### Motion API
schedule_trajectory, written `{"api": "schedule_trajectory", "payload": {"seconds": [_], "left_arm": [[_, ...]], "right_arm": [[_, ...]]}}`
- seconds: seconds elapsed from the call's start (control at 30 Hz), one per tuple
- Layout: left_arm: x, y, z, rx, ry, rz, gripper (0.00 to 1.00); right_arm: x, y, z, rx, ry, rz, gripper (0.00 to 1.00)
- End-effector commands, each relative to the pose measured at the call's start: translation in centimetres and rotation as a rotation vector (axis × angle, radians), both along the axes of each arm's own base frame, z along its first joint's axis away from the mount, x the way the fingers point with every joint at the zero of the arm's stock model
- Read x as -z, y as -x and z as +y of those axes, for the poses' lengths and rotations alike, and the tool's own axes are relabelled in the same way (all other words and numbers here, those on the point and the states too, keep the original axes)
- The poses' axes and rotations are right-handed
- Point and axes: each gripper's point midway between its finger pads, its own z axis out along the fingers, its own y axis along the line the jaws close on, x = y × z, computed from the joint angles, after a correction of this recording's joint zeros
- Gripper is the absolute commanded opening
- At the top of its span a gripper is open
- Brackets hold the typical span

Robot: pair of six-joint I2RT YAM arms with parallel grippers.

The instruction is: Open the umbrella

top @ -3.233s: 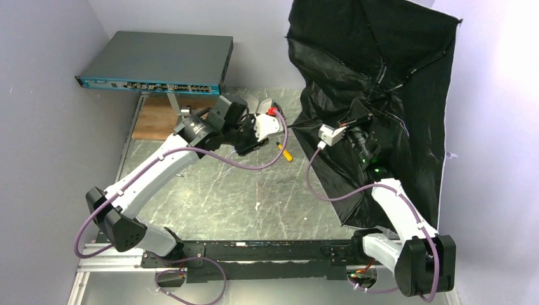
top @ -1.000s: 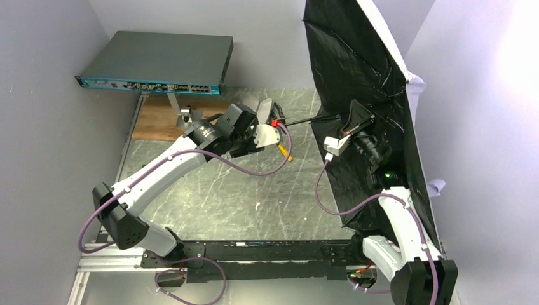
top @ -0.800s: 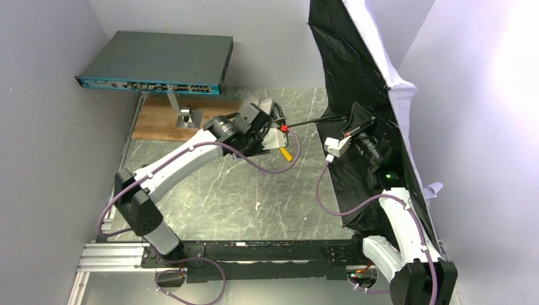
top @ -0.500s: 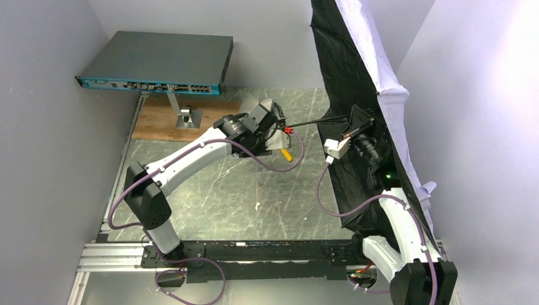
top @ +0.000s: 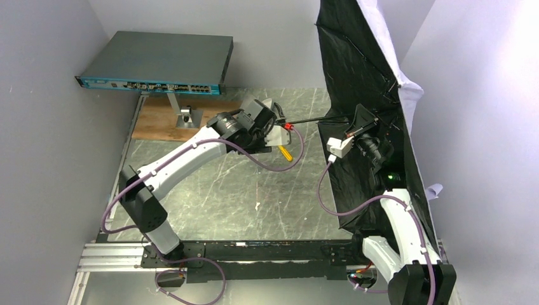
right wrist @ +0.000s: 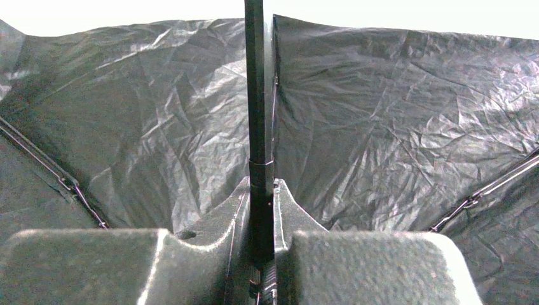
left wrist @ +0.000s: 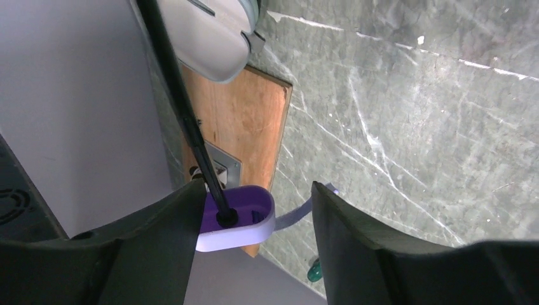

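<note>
The umbrella (top: 362, 70) stands spread at the right, its black lining facing left and its pale outer fabric along the right edge. Its thin black shaft (top: 314, 119) runs level to the left. My right gripper (top: 353, 127) is shut on the shaft; in the right wrist view the jaws (right wrist: 260, 190) pinch the shaft (right wrist: 254, 95) in front of the lining (right wrist: 381, 114). My left gripper (top: 279, 126) is at the shaft's left end. In the left wrist view its jaws (left wrist: 256, 187) are open around the small handle (left wrist: 245, 222), which touches the left finger (left wrist: 159, 248). The strap (left wrist: 299, 213) hangs beside it.
A network switch (top: 156, 63) stands on a stand at the back left over a wooden board (top: 159, 121). A pale oval case (left wrist: 210, 32) lies by the board. A yellow screwdriver (top: 285, 152) lies on the marble table (top: 222, 184). Walls close in on both sides.
The canopy has swung from facing the camera to nearly edge-on at the right. My left arm has turned, and its jaws sit round the handle. The right gripper has kept hold of the shaft.
</note>
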Motion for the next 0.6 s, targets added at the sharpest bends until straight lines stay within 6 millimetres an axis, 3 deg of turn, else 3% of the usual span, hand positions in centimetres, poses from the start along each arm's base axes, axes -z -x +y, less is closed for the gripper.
{"api": "schedule_trajectory", "payload": {"seconds": [0.0, 0.1, 0.2, 0.37, 0.57], "left_arm": [[-4.5, 0.3, 0.7, 0.013, 0.105, -0.078, 0.64], [-6.0, 1.1, -0.3, 0.062, 0.183, -0.104, 0.53], [-7.4, 1.4, -0.4, 0.064, 0.228, -0.14, 0.48], [-9.8, 2.3, -0.5, 0.084, 0.298, -0.157, 0.58], [-9.0, 3.9, -2.2, 0.126, 0.325, -0.021, 0.71]], "right_arm": [[-1.4, 0.2, -1.3, 0.051, -0.004, -0.037, 0.0], [-1.0, 0.1, -1.6, 0.065, 0.001, -0.024, 0.0], [-0.6, 0.1, -1.7, 0.074, 0.01, -0.009, 0.0], [-0.2, 0.0, -1.8, 0.08, 0.023, -0.002, 0.0], [-0.7, 0.3, -1.4, 0.059, 0.015, -0.019, 0.0]]}}
